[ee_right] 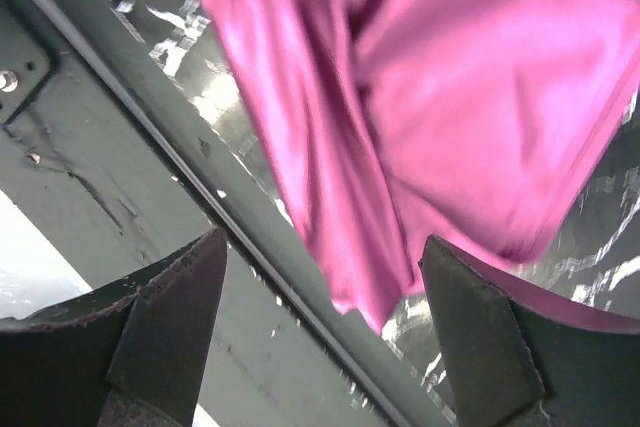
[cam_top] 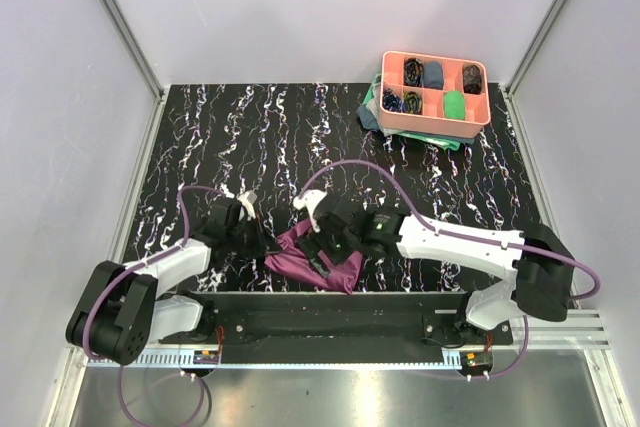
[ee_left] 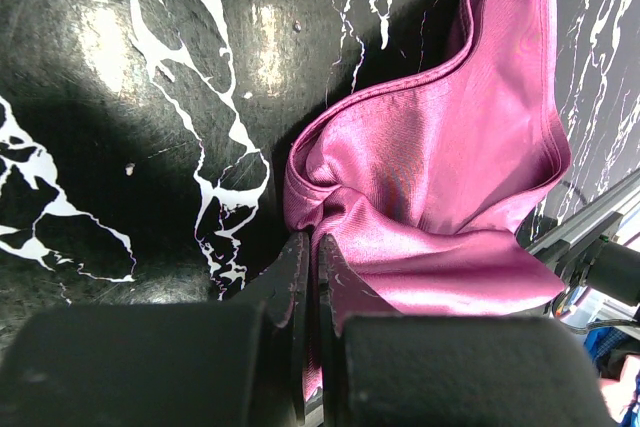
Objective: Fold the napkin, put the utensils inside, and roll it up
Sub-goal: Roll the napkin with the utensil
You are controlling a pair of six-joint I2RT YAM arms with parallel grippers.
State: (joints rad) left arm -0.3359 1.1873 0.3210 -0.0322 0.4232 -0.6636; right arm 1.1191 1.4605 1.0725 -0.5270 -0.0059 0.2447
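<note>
Napkin (cam_top: 318, 262) bunched at the worktop's (cam_top: 200, 147) near edge.
An edge is clenched in the left pincer (ee_left: 312, 252); the right pincer (ee_right: 322, 247) is released. A free corner should be taken and the cloth drawn flat.

Napkin (ee_right: 450, 97) blurred and cropped at the right wrist view's top edge

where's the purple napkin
In the top view the plum-purple soft cloth napkin sits bunched at the near edge of the black marbled table, around centre, pinched by the left gripper, the open right gripper beside it.
</note>
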